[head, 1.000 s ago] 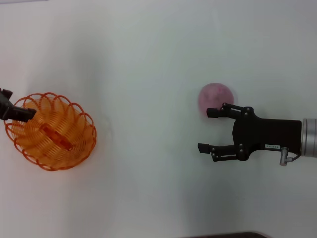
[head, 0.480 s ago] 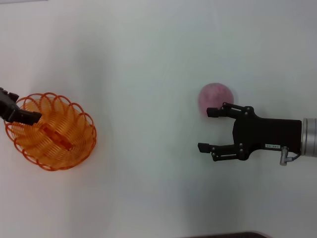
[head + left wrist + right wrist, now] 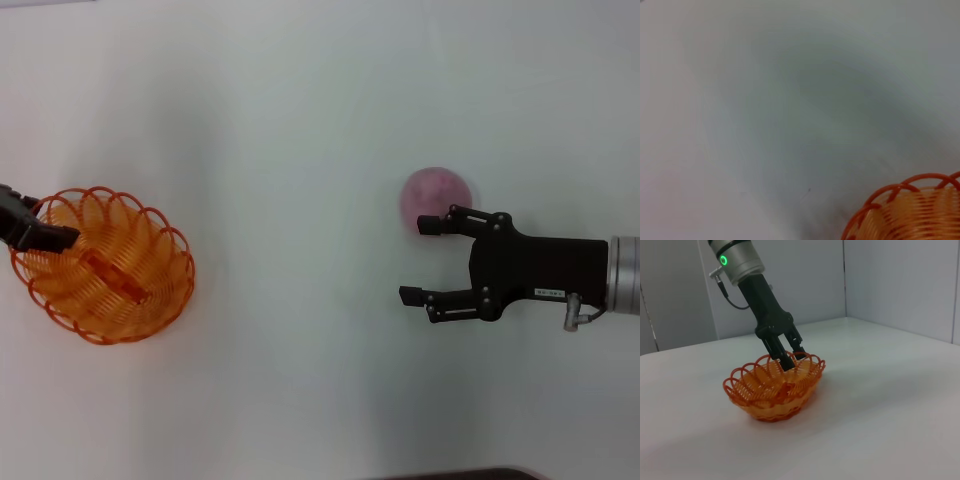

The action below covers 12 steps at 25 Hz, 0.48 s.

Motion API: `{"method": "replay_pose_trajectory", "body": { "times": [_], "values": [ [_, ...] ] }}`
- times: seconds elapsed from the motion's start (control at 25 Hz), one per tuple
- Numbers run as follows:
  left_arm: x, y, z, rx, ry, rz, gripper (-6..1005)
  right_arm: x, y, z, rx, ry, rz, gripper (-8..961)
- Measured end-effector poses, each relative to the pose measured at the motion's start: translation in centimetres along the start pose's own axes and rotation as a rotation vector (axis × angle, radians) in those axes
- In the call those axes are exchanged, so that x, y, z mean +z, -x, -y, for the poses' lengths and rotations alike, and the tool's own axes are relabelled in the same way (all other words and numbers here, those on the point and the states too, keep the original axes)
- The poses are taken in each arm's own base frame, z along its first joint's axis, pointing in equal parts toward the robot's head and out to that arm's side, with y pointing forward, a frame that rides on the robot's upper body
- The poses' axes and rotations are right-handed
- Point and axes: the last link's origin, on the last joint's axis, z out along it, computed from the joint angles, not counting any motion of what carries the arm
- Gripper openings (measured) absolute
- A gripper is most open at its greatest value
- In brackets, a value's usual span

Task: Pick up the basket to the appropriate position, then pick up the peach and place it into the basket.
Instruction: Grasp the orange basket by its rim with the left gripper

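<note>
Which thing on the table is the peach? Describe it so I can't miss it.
On the white table, look toward the robot's right side, just beyond the open right gripper. The peach is the round pink ball there, unlike the orange basket far left.

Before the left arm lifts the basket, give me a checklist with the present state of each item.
1. Left hand at the basket rim: ok, its fingers straddle the looped edge.
2. Fingers closed on the rim: not yet.
3. Basket upright on the table: ok.
4. Basket holds no peach: ok; the peach lies apart on the table.
5. Right hand out of the lift path: ok, it is open next to the peach, far from the basket.
6. Peach not gripped: ok, one finger overlaps it in the head view; the hand is not around it.
</note>
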Motion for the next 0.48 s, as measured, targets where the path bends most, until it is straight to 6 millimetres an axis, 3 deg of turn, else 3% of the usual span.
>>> {"method": "replay_pose_trajectory", "body": {
  "times": [0.08,0.48],
  "values": [
    [0.02,0.00,-0.02,0.001,0.000,0.001,744,0.01,0.01,0.01,0.000,0.000,0.000,957],
    [0.04,-0.15,0.00,0.006,-0.004,-0.001,322,0.01,0.01,0.03,0.001,-0.001,0.000,957]
  ]
}}
